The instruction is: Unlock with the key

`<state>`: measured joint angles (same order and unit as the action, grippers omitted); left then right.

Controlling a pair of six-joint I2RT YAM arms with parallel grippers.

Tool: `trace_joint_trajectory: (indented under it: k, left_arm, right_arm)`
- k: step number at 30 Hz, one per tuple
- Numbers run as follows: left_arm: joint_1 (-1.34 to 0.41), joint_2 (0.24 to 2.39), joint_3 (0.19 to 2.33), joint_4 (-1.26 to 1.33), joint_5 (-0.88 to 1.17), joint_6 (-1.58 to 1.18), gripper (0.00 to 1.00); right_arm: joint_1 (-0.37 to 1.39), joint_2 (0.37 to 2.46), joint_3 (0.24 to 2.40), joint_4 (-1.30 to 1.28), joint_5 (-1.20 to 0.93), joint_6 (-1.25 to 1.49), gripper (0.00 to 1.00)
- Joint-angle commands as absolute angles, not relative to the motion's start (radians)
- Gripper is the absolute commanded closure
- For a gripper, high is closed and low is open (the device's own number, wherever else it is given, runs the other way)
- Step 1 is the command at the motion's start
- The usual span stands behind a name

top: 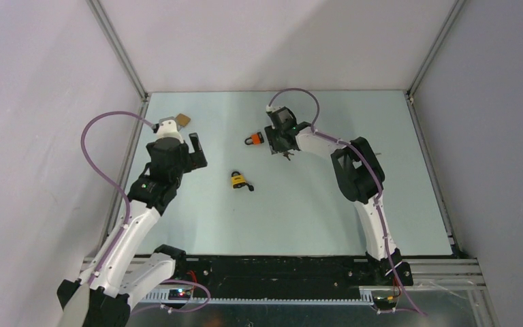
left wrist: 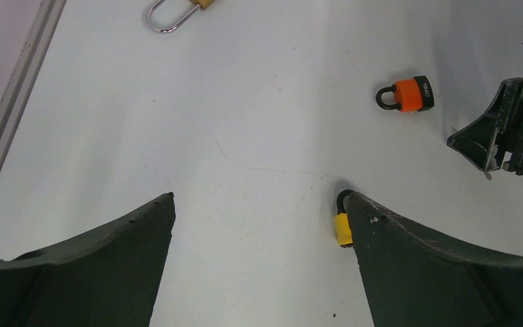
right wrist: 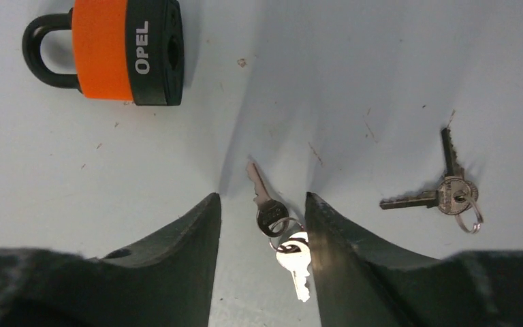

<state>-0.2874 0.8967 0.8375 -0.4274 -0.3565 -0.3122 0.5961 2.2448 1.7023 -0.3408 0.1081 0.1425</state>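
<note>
An orange and black padlock [top: 255, 139] lies shut on the table, also in the right wrist view [right wrist: 109, 51] and the left wrist view [left wrist: 408, 95]. My right gripper [right wrist: 262, 201] is down at the table just right of it, jaws partly open around a pair of silver keys on a ring [right wrist: 280, 231]; the pads do not press them. A second key pair [right wrist: 442, 191] lies to the right. A yellow padlock [top: 239, 180] lies mid-table, partly hidden behind my left finger [left wrist: 342, 225]. My left gripper [left wrist: 259, 204] is open and empty, hovering left of it.
A brass padlock [top: 183, 119] with a silver shackle [left wrist: 173, 15] lies at the far left near the enclosure frame. White walls and aluminium posts surround the table.
</note>
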Motion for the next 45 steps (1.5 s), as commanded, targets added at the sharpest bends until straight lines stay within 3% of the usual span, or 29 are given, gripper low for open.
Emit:
trace_joint_trajectory:
  k: [1, 6, 13, 31, 45]
  left_arm:
    - [-0.282, 0.881, 0.839, -0.38, -0.345, -0.285, 0.0]
    - [-0.282, 0.882, 0.836, -0.376, -0.321, -0.285, 0.0]
    - [-0.283, 0.885, 0.833, -0.367, -0.27, -0.285, 0.0]
    - [-0.307, 0.908, 0.807, -0.275, 0.052, -0.402, 0.0]
    - [-0.411, 0.928, 0.753, -0.009, 0.308, -0.536, 0.03]
  right_arm:
    - [0.598, 2.267, 1.743, -0.397, 0.138, 0.14, 0.5]
    - [0.603, 2.251, 1.69, -0.416, 0.133, 0.149, 0.67]
    - [0.601, 2.142, 1.537, -0.358, 0.037, 0.173, 1.0]
    - [0.593, 1.655, 1.013, 0.142, -0.513, 0.36, 1.0]
    - [0.622, 1.43, 0.89, 0.37, -0.666, 0.416, 1.0]
